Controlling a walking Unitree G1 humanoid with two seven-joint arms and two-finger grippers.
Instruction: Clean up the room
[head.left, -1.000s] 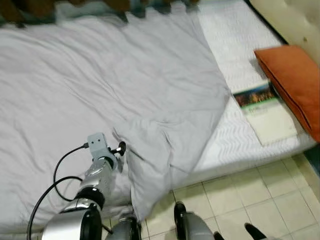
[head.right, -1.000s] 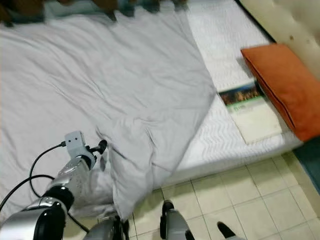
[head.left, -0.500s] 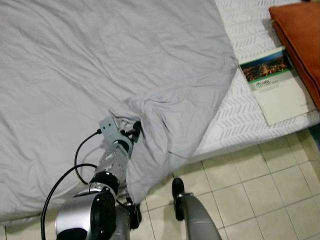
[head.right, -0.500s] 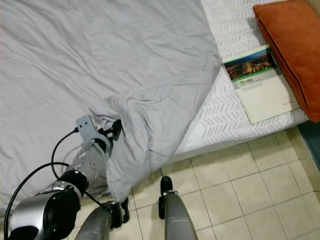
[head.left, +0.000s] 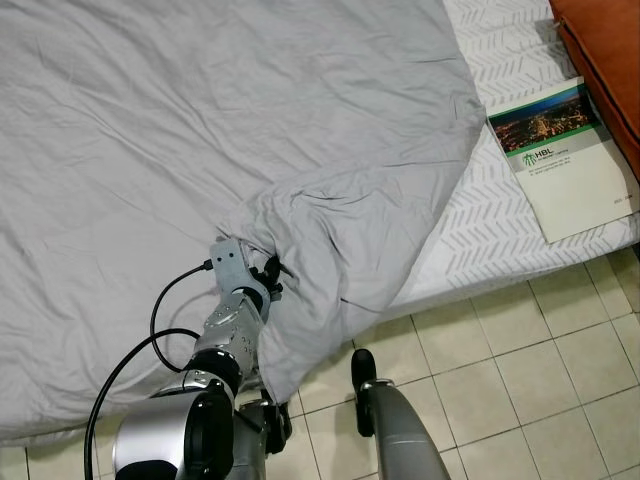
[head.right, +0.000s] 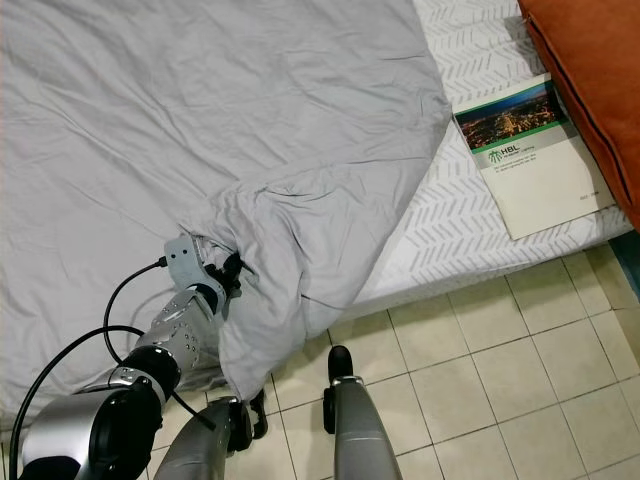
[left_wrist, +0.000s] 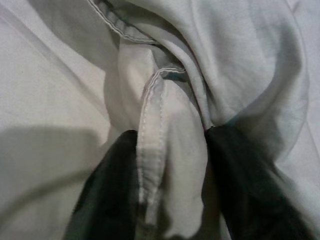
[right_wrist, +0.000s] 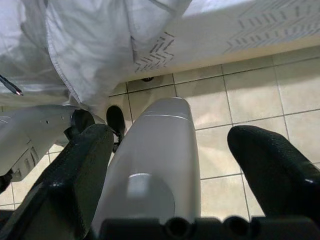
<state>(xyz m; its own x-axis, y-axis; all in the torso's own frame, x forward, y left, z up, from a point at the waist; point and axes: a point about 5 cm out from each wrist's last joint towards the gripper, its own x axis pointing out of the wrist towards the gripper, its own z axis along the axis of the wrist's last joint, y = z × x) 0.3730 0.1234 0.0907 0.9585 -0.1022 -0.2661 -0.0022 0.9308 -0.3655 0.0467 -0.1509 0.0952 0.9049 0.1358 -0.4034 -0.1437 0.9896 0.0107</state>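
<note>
A grey sheet (head.left: 250, 120) covers most of the bed, with one corner folded and bunched near the bed's front edge. My left gripper (head.left: 272, 276) is shut on a stitched hem of that bunched corner (left_wrist: 165, 170), the cloth pinched between its two black fingers (left_wrist: 107, 200). My right gripper (right_wrist: 165, 165) hangs low over the tiled floor, fingers wide open and holding nothing. A white patterned mattress cover (head.left: 500, 200) lies bare on the right side of the bed.
A booklet (head.left: 560, 155) with a city photo lies on the bare mattress at the right. An orange cushion (head.right: 590, 70) sits beyond it. Beige floor tiles (head.left: 520, 380) run along the bed's front edge. My legs (head.left: 400, 440) stand by the bed.
The camera has tilted down and closer to the bed. My left gripper, shut on the sheet's corner, has come down onto the bunched fold.
</note>
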